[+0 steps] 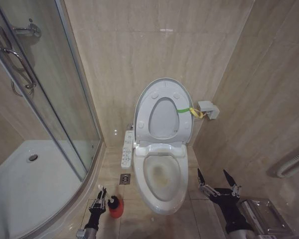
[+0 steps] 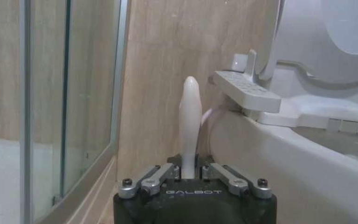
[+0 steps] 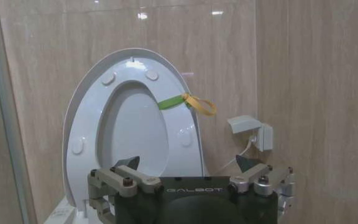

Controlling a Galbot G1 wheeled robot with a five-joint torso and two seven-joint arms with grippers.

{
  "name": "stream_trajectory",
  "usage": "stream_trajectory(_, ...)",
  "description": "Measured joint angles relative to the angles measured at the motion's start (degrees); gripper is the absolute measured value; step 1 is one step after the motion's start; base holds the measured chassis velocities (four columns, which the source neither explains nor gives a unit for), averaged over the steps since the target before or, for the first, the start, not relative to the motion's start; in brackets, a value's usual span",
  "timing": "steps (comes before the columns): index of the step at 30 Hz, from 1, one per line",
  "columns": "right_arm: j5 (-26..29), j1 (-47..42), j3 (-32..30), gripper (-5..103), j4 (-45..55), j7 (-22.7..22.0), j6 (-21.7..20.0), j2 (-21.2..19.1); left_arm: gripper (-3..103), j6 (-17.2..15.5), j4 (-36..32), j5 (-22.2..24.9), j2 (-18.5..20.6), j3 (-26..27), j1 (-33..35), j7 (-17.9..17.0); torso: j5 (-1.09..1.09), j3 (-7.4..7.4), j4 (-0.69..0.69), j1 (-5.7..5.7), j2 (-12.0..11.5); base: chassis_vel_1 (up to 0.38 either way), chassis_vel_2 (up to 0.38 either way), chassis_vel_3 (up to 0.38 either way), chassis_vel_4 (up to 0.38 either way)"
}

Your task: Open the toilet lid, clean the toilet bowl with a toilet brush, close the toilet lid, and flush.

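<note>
The toilet lid (image 1: 162, 84) stands raised against the back wall with the seat ring up in front of it, and a green-yellow strap (image 3: 191, 101) hangs at its edge. Below it lies the open toilet bowl (image 1: 162, 201), stained yellowish inside. My left gripper (image 1: 100, 195) is low on the floor, left of the bowl and beside the red spray bottle (image 1: 115, 208). In the left wrist view it (image 2: 190, 173) is shut on the white handle of the toilet brush (image 2: 190, 107); the bristle head is hidden. My right gripper (image 1: 218, 180) hangs open and empty right of the bowl, facing the lid (image 3: 132, 65).
A glass shower door (image 1: 45, 99) and white shower tray (image 1: 25, 184) fill the left side. A control panel (image 1: 128, 148) juts from the toilet's left side, above a floor drain (image 1: 125, 179). A wall box (image 1: 208, 109) and a paper holder (image 1: 261, 211) sit on the right.
</note>
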State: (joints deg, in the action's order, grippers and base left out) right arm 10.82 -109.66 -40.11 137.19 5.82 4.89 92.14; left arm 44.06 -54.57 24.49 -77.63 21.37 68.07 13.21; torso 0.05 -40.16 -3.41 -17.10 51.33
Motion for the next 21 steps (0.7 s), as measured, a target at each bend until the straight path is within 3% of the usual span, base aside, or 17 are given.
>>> stream_trajectory(21,0.0,0.0,0.0,100,0.0,0.0,0.0,0.0,15,2.0,6.8,-0.1,-0.1,0.4,-2.2,2.7,0.0,0.0,0.0,0.0,0.0,0.0,0.0,0.0,0.0)
